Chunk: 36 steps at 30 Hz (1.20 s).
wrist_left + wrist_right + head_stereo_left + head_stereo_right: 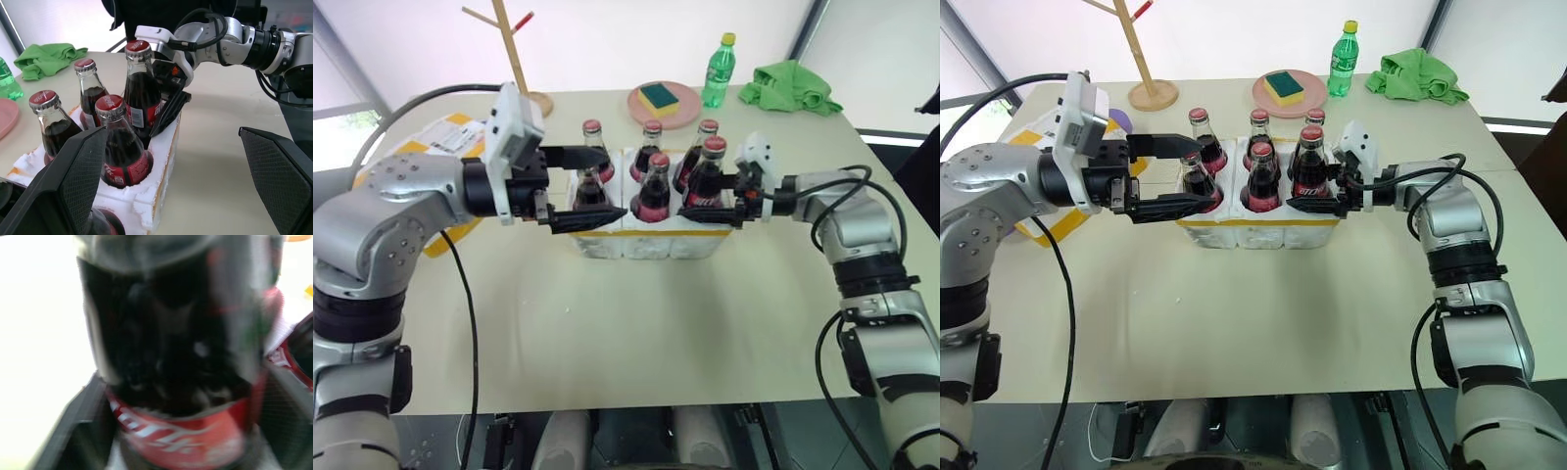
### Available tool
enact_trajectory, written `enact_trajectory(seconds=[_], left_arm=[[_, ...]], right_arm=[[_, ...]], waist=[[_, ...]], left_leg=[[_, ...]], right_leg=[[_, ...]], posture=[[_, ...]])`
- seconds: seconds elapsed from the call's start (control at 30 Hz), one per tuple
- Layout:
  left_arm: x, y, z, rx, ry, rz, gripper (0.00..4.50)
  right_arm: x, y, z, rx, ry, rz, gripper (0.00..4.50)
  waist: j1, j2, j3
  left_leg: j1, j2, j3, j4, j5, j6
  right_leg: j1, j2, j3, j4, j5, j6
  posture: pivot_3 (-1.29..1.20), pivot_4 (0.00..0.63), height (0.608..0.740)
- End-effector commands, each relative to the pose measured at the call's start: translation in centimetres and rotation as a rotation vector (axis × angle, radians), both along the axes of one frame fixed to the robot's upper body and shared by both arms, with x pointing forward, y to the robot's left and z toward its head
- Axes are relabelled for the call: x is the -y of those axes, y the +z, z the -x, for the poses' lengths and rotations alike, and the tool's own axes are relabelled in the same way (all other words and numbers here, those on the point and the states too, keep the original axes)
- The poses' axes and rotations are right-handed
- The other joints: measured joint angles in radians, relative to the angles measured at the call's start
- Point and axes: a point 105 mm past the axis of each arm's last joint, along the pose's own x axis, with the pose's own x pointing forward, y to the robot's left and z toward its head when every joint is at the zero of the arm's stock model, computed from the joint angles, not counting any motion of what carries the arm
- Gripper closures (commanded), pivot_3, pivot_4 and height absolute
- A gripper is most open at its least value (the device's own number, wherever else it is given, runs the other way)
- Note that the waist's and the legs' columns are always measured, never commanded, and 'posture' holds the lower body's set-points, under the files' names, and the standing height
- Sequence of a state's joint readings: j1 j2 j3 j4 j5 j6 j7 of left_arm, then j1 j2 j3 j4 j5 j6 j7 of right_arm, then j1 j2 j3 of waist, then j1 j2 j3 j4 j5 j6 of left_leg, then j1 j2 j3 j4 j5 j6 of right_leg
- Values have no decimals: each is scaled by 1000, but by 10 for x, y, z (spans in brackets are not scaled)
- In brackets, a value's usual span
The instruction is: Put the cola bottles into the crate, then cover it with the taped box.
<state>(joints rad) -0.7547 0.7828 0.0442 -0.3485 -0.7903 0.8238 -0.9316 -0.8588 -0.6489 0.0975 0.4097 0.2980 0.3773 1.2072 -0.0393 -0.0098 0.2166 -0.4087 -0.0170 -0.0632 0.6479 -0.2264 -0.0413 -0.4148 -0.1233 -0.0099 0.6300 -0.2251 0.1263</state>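
right claw (1324, 201) spread around a cola bottle (1309, 164) in the crate (1263, 233); left claw (1180, 178) spread wide.

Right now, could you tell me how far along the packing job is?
Done: all six bottles stand in the crate. In hand: the right gripper sits at the front-right bottle; the open left gripper straddles the front-left one. Left: the taped box, lying off to the left, must cover the crate.
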Motion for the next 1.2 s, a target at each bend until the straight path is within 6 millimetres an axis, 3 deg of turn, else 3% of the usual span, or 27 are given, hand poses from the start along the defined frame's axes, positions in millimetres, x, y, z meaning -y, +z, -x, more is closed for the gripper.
enact_trajectory(seconds=[0.03,0.23,0.43,0.63,0.77,0.9,0.97,1.2], left_arm=[[-1,9,5,53,-5,7,0],[-5,6,6,49,19,3,0],[-20,8,3,79,119,4,0],[-55,7,-2,226,368,-105,0],[-77,0,0,289,503,-188,0],[-103,-10,6,339,641,-285,0],[-110,-12,7,352,676,-305,0],[-168,-27,25,445,945,-543,0]], right_arm=[[2,15,1,74,-13,-14,28],[9,25,4,96,-16,-31,28],[26,48,13,154,-12,-37,28],[68,80,37,213,-14,-3,28],[83,110,52,245,-6,-47,28],[84,133,66,218,42,-158,28],[82,137,69,195,62,-183,28],[66,140,69,250,122,-199,28]], waist=[[0,0,0],[-2,0,0],[-1,0,0],[0,0,0],[-5,0,0],[-6,0,0],[-3,0,0],[-4,0,1]], left_leg=[[0,0,0,0,0,0],[0,0,1,-1,0,0],[0,0,1,-1,0,0],[0,0,1,-2,0,0],[0,1,3,-2,0,1],[0,3,6,-2,0,0],[0,6,6,-2,0,0],[-1,8,11,-4,-1,0]], right_leg=[[0,0,0,0,0,0],[-1,0,1,0,0,0],[-1,0,1,0,0,0],[-1,0,1,-1,0,0],[-2,0,2,-1,0,0],[-4,1,5,0,-1,-4],[-4,4,5,-1,-1,-7],[-10,5,7,-1,0,-8]], posture=[[0,150,740],[0,150,740],[0,150,740],[0,150,740],[0,150,740],[0,150,740],[0,150,740],[0,150,740]])
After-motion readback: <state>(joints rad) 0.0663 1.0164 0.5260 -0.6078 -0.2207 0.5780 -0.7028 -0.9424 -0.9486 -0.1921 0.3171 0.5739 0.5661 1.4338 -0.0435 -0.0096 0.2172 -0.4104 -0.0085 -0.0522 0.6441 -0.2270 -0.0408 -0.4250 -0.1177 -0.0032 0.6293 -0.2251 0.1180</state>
